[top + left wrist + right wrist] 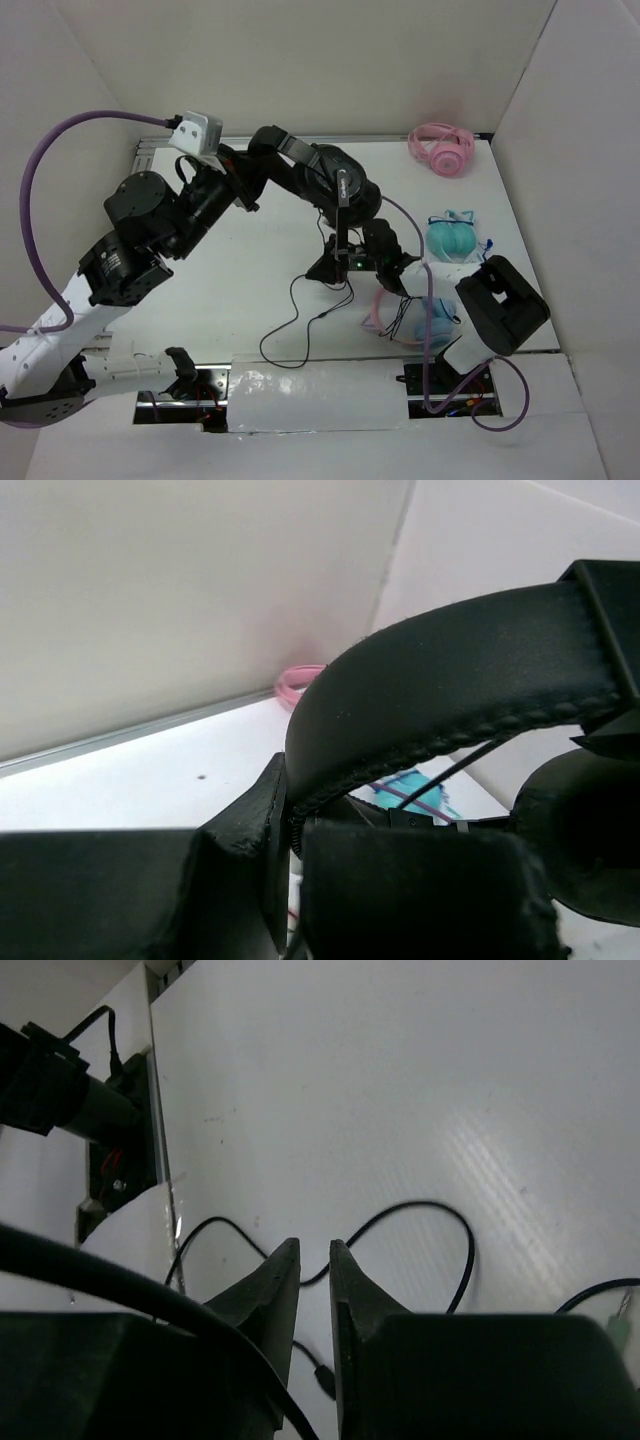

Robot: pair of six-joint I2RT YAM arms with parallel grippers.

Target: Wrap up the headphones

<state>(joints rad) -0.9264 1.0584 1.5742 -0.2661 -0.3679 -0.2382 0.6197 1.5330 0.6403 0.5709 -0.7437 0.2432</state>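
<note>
Headphones (325,170), black: their slack cable (404,1203) loops nearest on the table (250,260). Just beyond, the right gripper (312,1250) is almost closed, seemingly empty. Farther, the left gripper (292,820) clamps the headband (450,670), earcups (350,190) raised mid-table. Winding likely needs steady, gentle tension.

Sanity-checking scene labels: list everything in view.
headphones: 1, black, lifted mid-table
cable: 1, black, trailing loose on table
pink headphones: 1, pink, far right corner
teal item: 1, teal, right side, type unclear
pink-and-blue headphones: 1, near right, partly under right arm
table: 1, white
left gripper: black, shut on headband
right gripper: black, fingers nearly together, above cable
</note>
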